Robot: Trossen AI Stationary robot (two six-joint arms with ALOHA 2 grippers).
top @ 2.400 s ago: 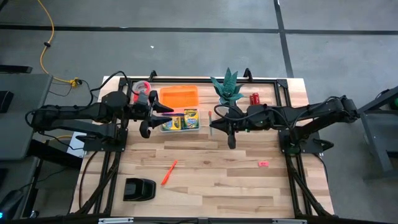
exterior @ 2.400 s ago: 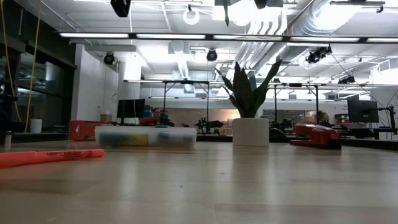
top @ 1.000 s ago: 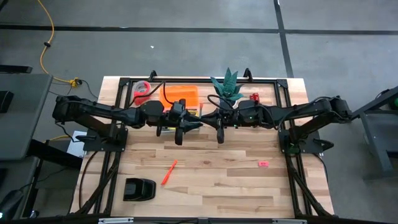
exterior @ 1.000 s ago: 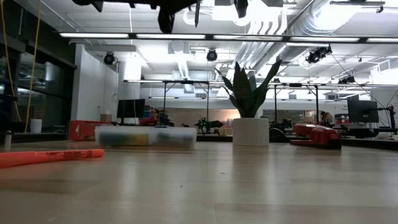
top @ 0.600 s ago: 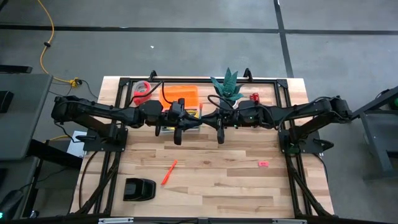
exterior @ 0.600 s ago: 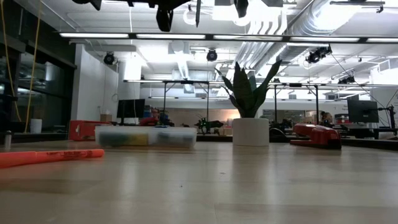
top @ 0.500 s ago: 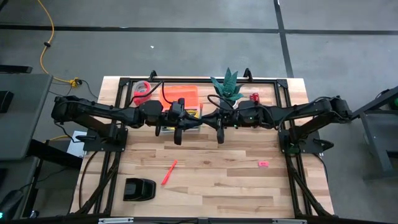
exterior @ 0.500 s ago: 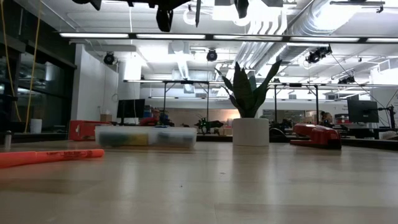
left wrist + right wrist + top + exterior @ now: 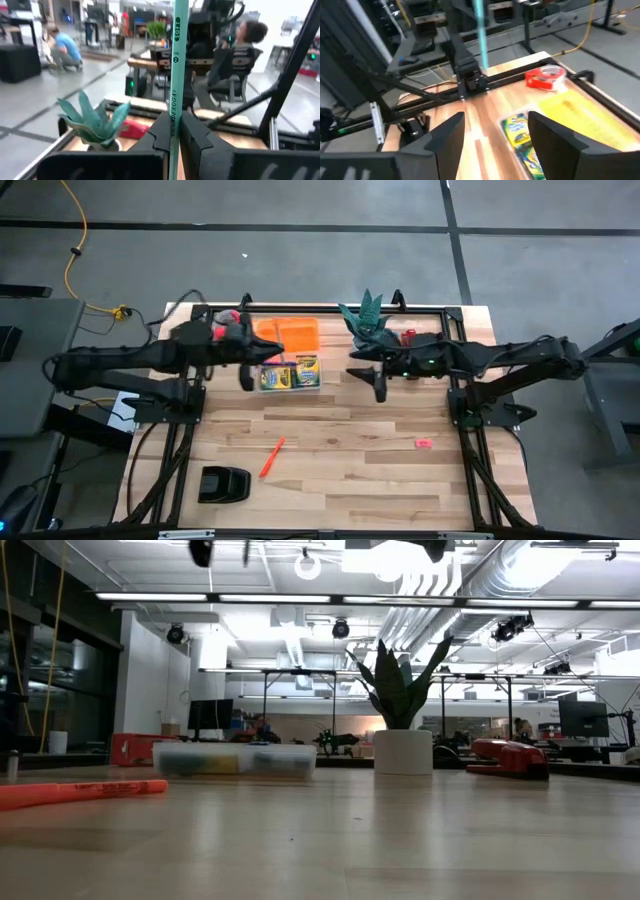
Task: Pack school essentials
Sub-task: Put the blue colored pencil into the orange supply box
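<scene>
since the teal pencil (image 9: 174, 75) stands upright, clamped in the left gripper (image 9: 174, 134) above the clear box (image 9: 290, 377) with the crayons (image 9: 289, 373), it looks bound there; the right gripper (image 9: 495, 145), fingers spread, holds nothing nearby.

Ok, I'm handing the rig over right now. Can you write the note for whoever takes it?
Left gripper: shut on the teal pencil, raised beside the clear container.
Right gripper: open, empty, raised near the plant.
Done: crayon boxes lie in the container.
Left: pencil into the container; then the orange marker and pink eraser, both loose on the table's front half.
</scene>
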